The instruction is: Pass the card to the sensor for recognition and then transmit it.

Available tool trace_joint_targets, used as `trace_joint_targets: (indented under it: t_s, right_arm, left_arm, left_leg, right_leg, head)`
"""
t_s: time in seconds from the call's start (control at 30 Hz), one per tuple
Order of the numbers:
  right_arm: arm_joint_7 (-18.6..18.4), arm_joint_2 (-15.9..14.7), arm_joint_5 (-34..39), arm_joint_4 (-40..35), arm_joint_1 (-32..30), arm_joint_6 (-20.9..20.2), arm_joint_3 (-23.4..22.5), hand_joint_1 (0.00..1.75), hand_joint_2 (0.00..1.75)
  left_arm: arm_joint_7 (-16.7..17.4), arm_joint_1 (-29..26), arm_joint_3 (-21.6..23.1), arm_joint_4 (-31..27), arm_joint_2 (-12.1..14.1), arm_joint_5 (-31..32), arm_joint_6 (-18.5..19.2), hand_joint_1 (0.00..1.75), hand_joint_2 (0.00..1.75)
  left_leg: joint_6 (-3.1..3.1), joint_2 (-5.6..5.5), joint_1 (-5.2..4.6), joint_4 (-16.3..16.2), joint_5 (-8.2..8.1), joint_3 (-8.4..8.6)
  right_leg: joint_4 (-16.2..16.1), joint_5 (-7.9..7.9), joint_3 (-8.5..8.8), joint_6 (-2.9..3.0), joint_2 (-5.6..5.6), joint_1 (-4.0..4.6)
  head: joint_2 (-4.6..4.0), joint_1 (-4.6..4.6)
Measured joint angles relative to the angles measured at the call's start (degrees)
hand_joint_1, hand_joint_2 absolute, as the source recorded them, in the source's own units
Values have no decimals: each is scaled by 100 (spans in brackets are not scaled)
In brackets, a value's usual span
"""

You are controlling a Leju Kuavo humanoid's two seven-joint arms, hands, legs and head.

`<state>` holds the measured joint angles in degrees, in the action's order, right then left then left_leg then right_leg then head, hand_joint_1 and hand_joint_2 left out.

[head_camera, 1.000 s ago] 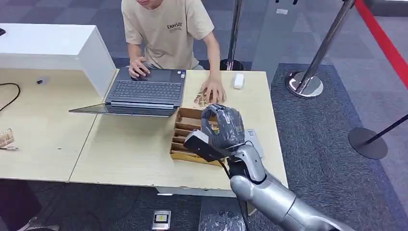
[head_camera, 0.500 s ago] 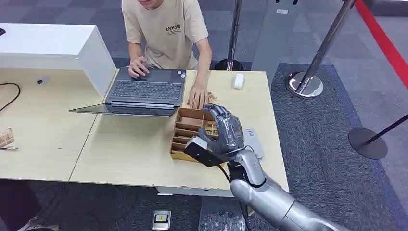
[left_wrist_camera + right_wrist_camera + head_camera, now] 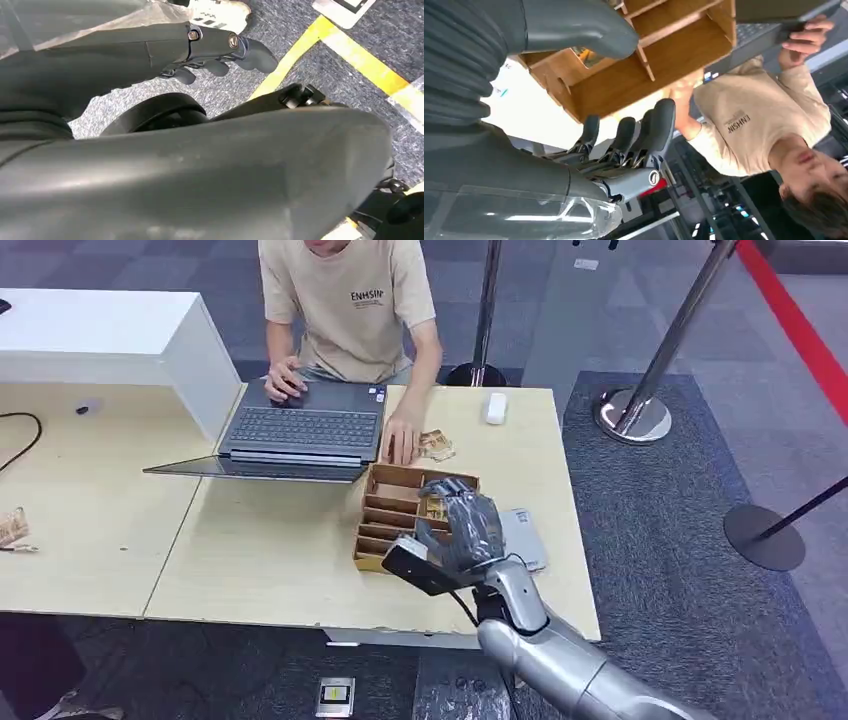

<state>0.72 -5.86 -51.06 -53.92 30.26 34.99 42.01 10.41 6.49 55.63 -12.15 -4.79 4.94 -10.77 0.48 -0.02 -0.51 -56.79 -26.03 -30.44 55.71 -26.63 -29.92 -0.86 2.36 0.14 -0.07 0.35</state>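
A wooden divider box point(image 3: 385, 512) stands on the table right of the laptop, with yellowish cards point(image 3: 432, 506) in one of its right-hand slots. My right hand point(image 3: 458, 530) hovers over the box's right end, fingers spread and holding nothing. In the right wrist view the thumb point(image 3: 574, 30) and the dark fingers point(image 3: 624, 135) lie either side of the box point(image 3: 659, 65), and a card point(image 3: 586, 54) shows in a slot. A flat grey sensor pad point(image 3: 524, 538) lies just right of the box. My left hand point(image 3: 215, 52) hangs over the floor, holding nothing.
A person sits across the table, one hand on the open laptop point(image 3: 300, 428), the other hand point(image 3: 400, 440) beside a small pile of cards point(image 3: 436, 445). A white device point(image 3: 495, 407) lies at the far edge. A white box point(image 3: 110, 338) stands far left; stanchions point(image 3: 632, 412) stand to the right.
My right hand has come down over the box's right end. The person's hand slid left off the card pile, uncovering it.
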Motion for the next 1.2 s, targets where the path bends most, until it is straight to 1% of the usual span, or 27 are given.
trace_joint_targets:
  t_s: [0.1,0.13,0.17,0.4,0.43,0.57,0.6,0.63,0.7,0.83,0.93,1.1,1.13,1.17,1.2]
  right_arm:
    - [0,15,0,92,-2,0,20,82,175]
    - [0,26,0,118,-3,0,28,87,175]
    - [0,31,0,142,-5,0,35,89,175]
    - [31,48,9,319,-8,-6,105,91,175]
    - [35,52,9,339,-7,-6,114,94,175]
    - [35,72,15,405,-8,-7,125,96,175]
    - [35,77,20,422,-9,-7,127,94,175]
    - [35,83,26,442,-11,-7,131,98,175]
    - [37,87,46,479,-24,-9,133,94,175]
    - [42,94,68,573,-31,-4,151,98,175]
    - [52,107,57,671,-33,-2,173,105,175]
    - [52,125,9,815,-38,0,216,106,175]
    - [48,133,-2,842,-38,4,223,112,175]
    - [46,138,-7,866,-38,11,230,112,175]
    - [42,140,-11,885,-37,15,238,115,175]
  left_arm:
    - [-2,-1,-2,0,0,-2,0,0,0]
    - [-5,-1,-4,0,0,-2,0,0,0]
    - [-7,0,-4,0,0,-2,2,0,0]
    - [-13,-1,-7,0,0,-15,4,0,0]
    - [-13,-1,-7,0,0,-15,6,0,0]
    - [-13,-1,-9,0,0,-17,20,0,0]
    - [-13,-1,-9,0,0,-17,20,0,0]
    - [-13,-1,-9,0,0,-17,20,0,0]
    - [-18,-2,-9,0,0,-17,20,0,0]
    - [-29,-5,-9,0,0,-17,28,0,0]
    - [-29,-13,-9,2,0,-18,39,0,0]
    - [-20,-20,-9,2,0,-15,87,0,0]
    - [-9,-21,-9,2,0,-15,98,0,0]
    - [-7,-21,-9,2,0,-13,111,0,0]
    - [2,-20,-9,2,0,-13,133,0,0]
  left_leg:
    - [0,0,0,0,0,0]
    - [0,0,0,0,0,0]
    - [0,0,0,0,0,0]
    - [0,0,0,0,0,0]
    - [0,0,0,0,0,0]
    - [0,0,0,0,0,0]
    - [0,0,0,0,0,0]
    - [0,0,0,0,0,0]
    - [0,0,0,0,0,0]
    - [0,0,0,0,0,0]
    - [0,0,0,0,0,0]
    - [0,0,0,0,0,0]
    - [0,0,0,0,0,1]
    - [0,0,0,0,0,0]
    - [0,0,0,0,0,1]
  right_leg:
    - [0,0,0,0,0,0]
    - [0,0,0,0,0,0]
    - [0,0,0,0,0,0]
    - [0,0,0,0,0,0]
    - [0,0,0,0,0,0]
    - [0,0,0,0,0,0]
    - [0,0,0,0,0,0]
    - [0,0,0,0,0,0]
    - [0,0,0,0,0,0]
    - [0,0,0,0,0,0]
    - [0,0,0,0,0,0]
    - [0,0,0,0,0,0]
    - [0,0,0,0,0,0]
    - [0,0,0,0,0,0]
    - [0,0,0,0,0,0]
  head:
    - [0,0]
    - [0,2]
    - [0,2]
    - [0,2]
    - [0,0]
    - [0,0]
    - [0,2]
    - [0,0]
    - [0,2]
    - [0,2]
    - [0,0]
    - [0,0]
    - [0,2]
    - [0,2]
    - [0,0]
